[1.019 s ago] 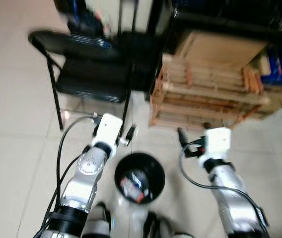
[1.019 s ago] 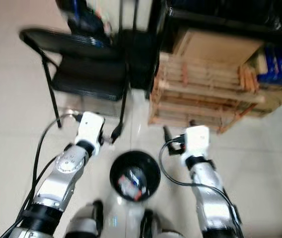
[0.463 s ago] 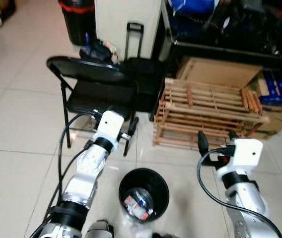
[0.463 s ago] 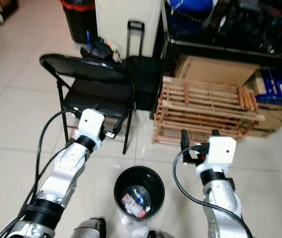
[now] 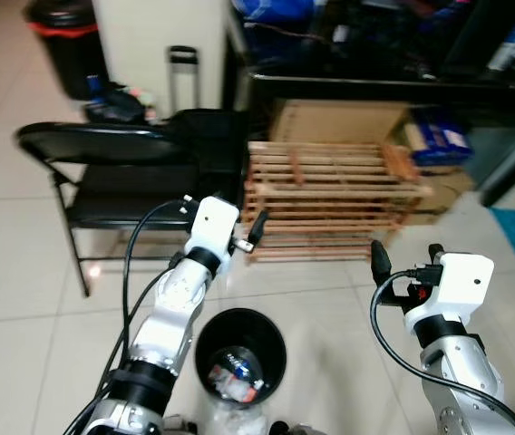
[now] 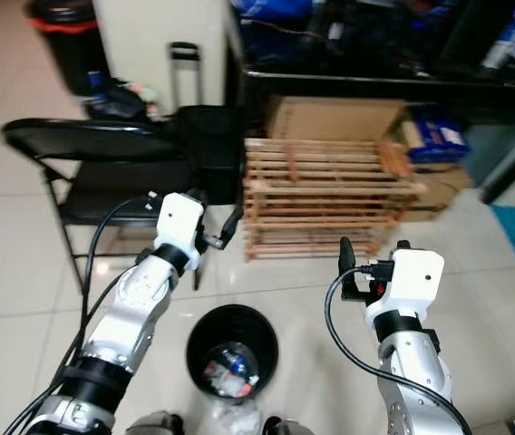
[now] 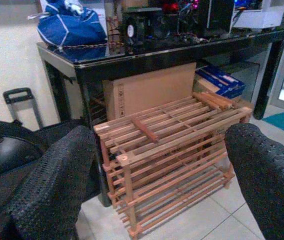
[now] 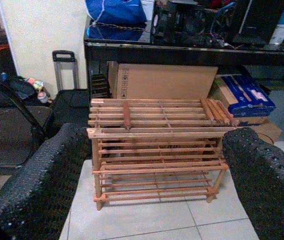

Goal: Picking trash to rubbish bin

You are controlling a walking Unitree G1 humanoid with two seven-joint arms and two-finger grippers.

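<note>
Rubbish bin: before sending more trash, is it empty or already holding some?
Holding some: the rubbish bin has crumpled wrappers lying at its bottom.

Both silver arms are stretched out forward, left gripper [image 5: 256, 232] and right gripper [image 5: 405, 260] held up side by side, fingers spread wide and holding nothing.

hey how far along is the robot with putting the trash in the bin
Some looks done: the black rubbish bin at the robot's feet already holds wrappers. Nothing is in hand: the left gripper and right gripper are both open and empty, raised and facing the wooden rack. I can't spot loose trash on the tiled floor, so what remains is unclear.
</note>
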